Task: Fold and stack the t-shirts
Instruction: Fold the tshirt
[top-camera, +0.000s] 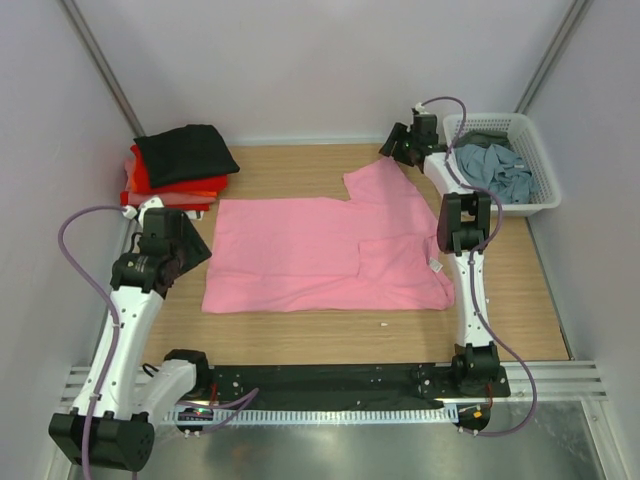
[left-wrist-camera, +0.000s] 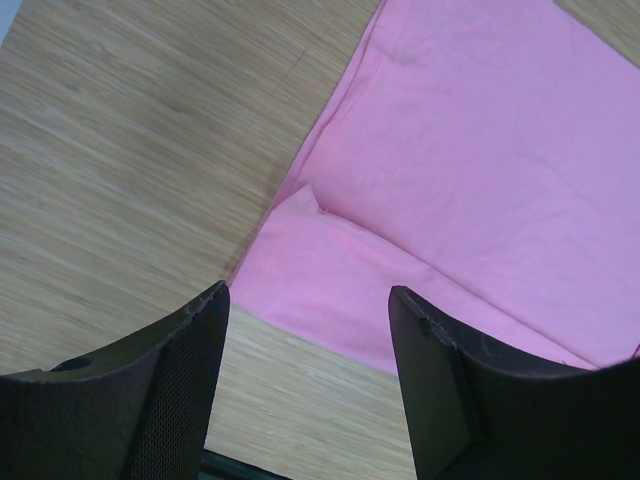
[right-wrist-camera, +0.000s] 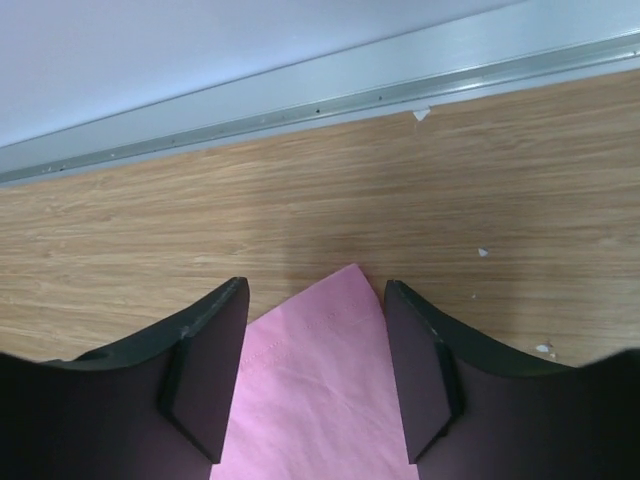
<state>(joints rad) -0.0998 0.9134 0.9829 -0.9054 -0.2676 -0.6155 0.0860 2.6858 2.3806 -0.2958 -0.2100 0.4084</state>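
A bright pink t-shirt (top-camera: 320, 255) lies spread flat on the wooden table, one sleeve pointing to the far right, its white tag (top-camera: 436, 266) at the right edge. My left gripper (top-camera: 188, 247) is open and empty over the shirt's left edge; in the left wrist view it (left-wrist-camera: 308, 295) hangs over the folded pink hem (left-wrist-camera: 480, 150). My right gripper (top-camera: 390, 150) is open at the far sleeve tip; in the right wrist view the jaws (right-wrist-camera: 315, 290) stand either side of the pink sleeve corner (right-wrist-camera: 325, 390), not closed on it.
A folded stack sits at the far left: black shirt (top-camera: 187, 152) on top, red (top-camera: 141, 176) and orange (top-camera: 195, 195) below. A white lattice basket (top-camera: 533, 130) at the far right holds grey-blue (top-camera: 497, 167) and dark olive (top-camera: 484, 139) shirts. Walls close in behind.
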